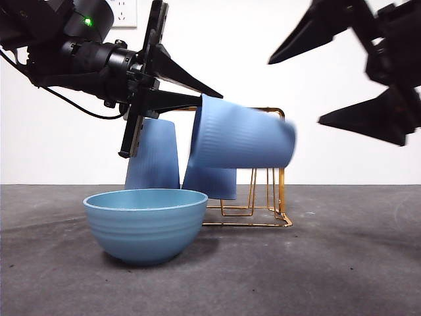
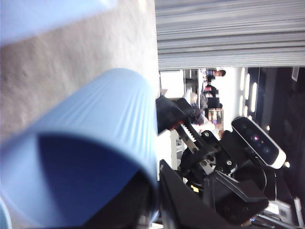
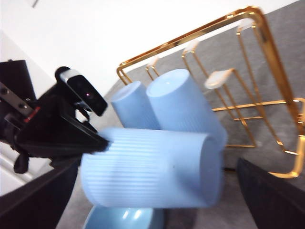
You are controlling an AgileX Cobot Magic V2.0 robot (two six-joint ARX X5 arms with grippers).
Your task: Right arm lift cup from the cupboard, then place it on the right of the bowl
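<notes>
In the front view the left gripper (image 1: 209, 97), on the arm with the green light, is clamped on the rim of the cup (image 1: 243, 141) and holds it in the air, lying on its side. The cup hangs in front of the gold wire rack (image 1: 281, 178), above and a little to the side of the bowl (image 1: 145, 224), touching neither. The bowl stands on the grey table (image 1: 329, 263). Two more cups (image 1: 152, 155) stand upside down behind it at the rack. The right gripper (image 1: 295, 92) hovers near the cup's closed end with its jaws spread wide, holding nothing.

The left wrist view looks into the cup (image 2: 95, 143) from its open end. The left gripper (image 2: 157, 200) pinches the wall, one jaw inside and one outside. Beyond the cup is the other arm with its wrist camera (image 2: 259, 140).

In the right wrist view the right gripper (image 3: 155, 198) has one jaw at each side of the picture, far apart, with the cup (image 3: 152, 171) lying crosswise ahead of them and apart from both. The left gripper (image 3: 102, 143) grips the cup's rim. The two other cups (image 3: 181, 105) sit on the rack (image 3: 248, 47) behind, and the bowl's edge (image 3: 124, 219) shows under the held cup.
</notes>
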